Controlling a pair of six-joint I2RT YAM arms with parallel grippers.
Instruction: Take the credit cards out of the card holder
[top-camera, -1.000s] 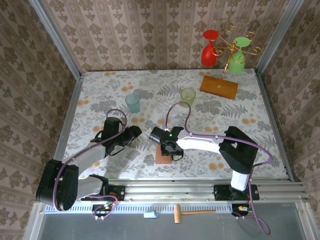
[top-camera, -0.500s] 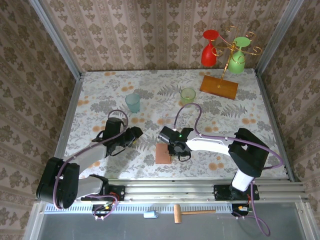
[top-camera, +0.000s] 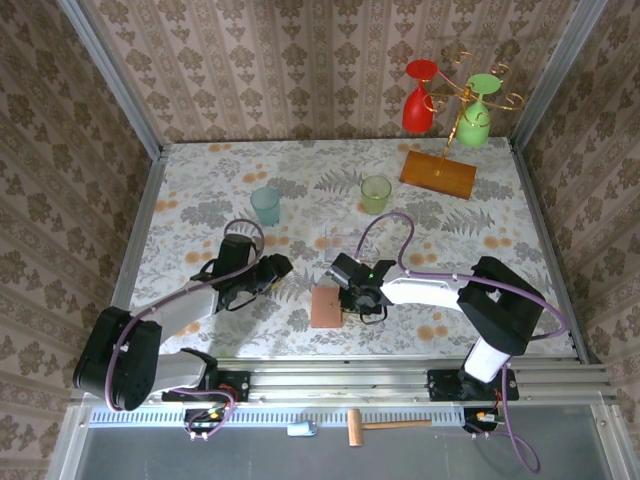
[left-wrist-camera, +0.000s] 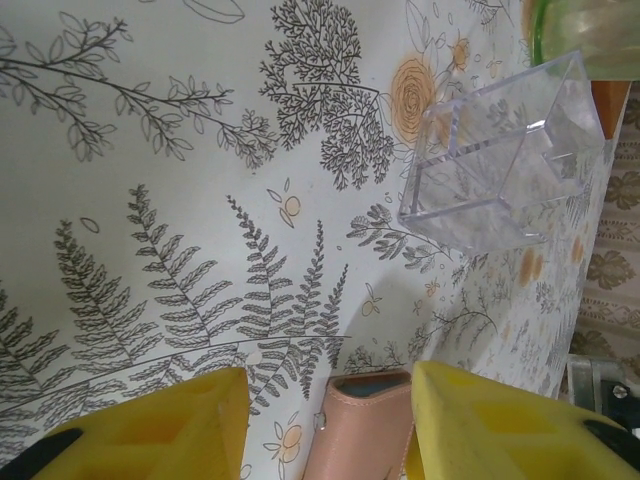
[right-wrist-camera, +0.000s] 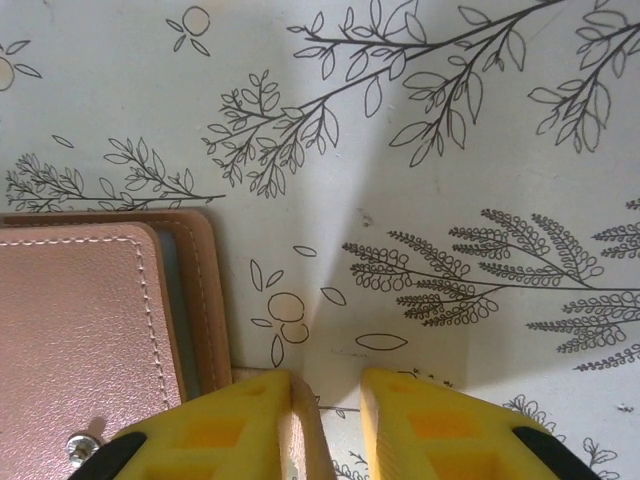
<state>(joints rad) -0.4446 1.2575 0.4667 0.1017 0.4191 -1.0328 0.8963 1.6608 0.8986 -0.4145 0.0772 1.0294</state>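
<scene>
Card holder (top-camera: 322, 310), salmon-pink with a stitched border, is lying flat and closed on the floral table cloth (top-camera: 200, 180), near the front edge and between the 2 arms. In the right wrist view its cover is showing at the lower left, with a metal stud (right-wrist-camera: 80, 447) set in from the edge and a grey-blue layer along the side.

Right gripper (top-camera: 352, 297) is hanging at the holder's right edge, pointing down. Its 2 yellow fingers (right-wrist-camera: 215, 430) are standing narrowly apart. A thin pink strip (right-wrist-camera: 305, 430) is sitting in the gap against 1 finger, with bare cloth showing between it and the other finger, so nothing is being clamped. The strip is possibly part of the holder, but the view is too tight to tell.

Left gripper (top-camera: 277, 268) is hanging just left of the holder, low over the cloth, with its jaws well apart and gripping nothing. In the left wrist view its fingers (left-wrist-camera: 150, 430) are framing 1 end of the holder.

Clear plastic tray (left-wrist-camera: 500, 160) is standing on the cloth beyond the holder. Teal cup (top-camera: 266, 205) and green cup (top-camera: 376, 192) are standing farther back, well apart. Orange stand base (top-camera: 438, 174) is sitting at the back right, its gold rack carrying a red glass (top-camera: 420, 100) and a green glass (top-camera: 476, 120) upside down. Wooden mallet (top-camera: 372, 426) is lying on the ledge in front of the arm bases.
</scene>
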